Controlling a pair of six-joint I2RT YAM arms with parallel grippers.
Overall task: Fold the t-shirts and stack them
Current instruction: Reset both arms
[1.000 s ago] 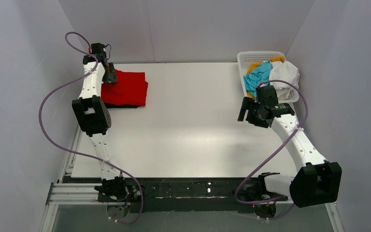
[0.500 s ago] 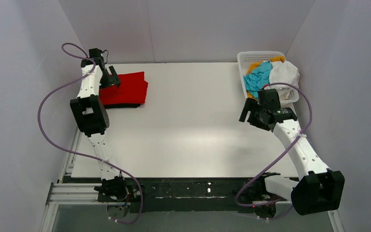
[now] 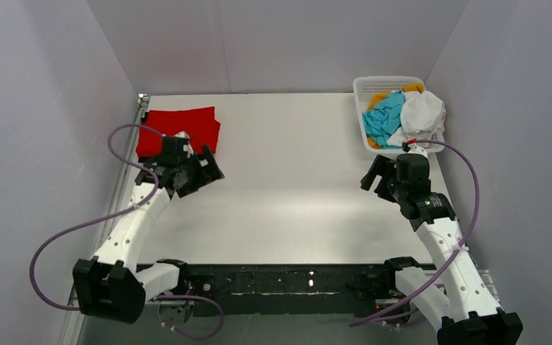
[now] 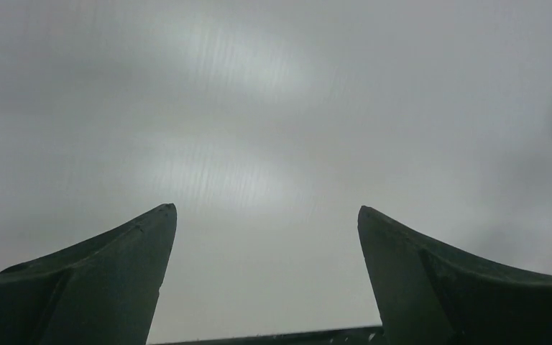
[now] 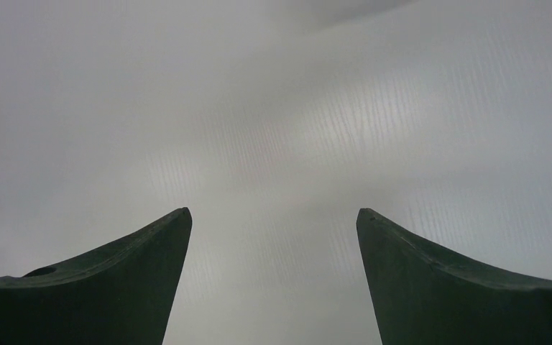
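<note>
Biggest risk is at the red t-shirt (image 3: 176, 126). It lies folded at the far left corner of the table (image 3: 295, 201), and the left arm crosses just in front of its near edge. The left gripper (image 3: 203, 175) stands wide open and holds nothing; in its wrist view only bare table shows between the fingers (image 4: 115, 280). If this arm swings low or its cable drags, it can catch the cloth and spoil the fold, prob. at the near edge. Whether another shirt lies under the red one, I cannot tell.

Next risk is the basket (image 3: 384, 83) at the far right corner. The shirts in it are tangled, so a grab at one can pull a second one out with it, or tip the light basket. The white t-shirt (image 3: 424, 111) hangs over the right rim already and can slide off.

Smaller risk: the right gripper (image 3: 376, 176) is also fully open and empty, near the basket but apart from it. Its wrist view shows only table between the jaws, so it does not yet aim at any cloth.

Container: one only, the white lattice basket. Inside, largest first: white t-shirt on the right, cyan t-shirt (image 3: 384, 118) on the left & middle, orange t-shirt (image 3: 378, 97) mostly buried at the far side. All are crumpled, i.e. not yet folded.
</note>
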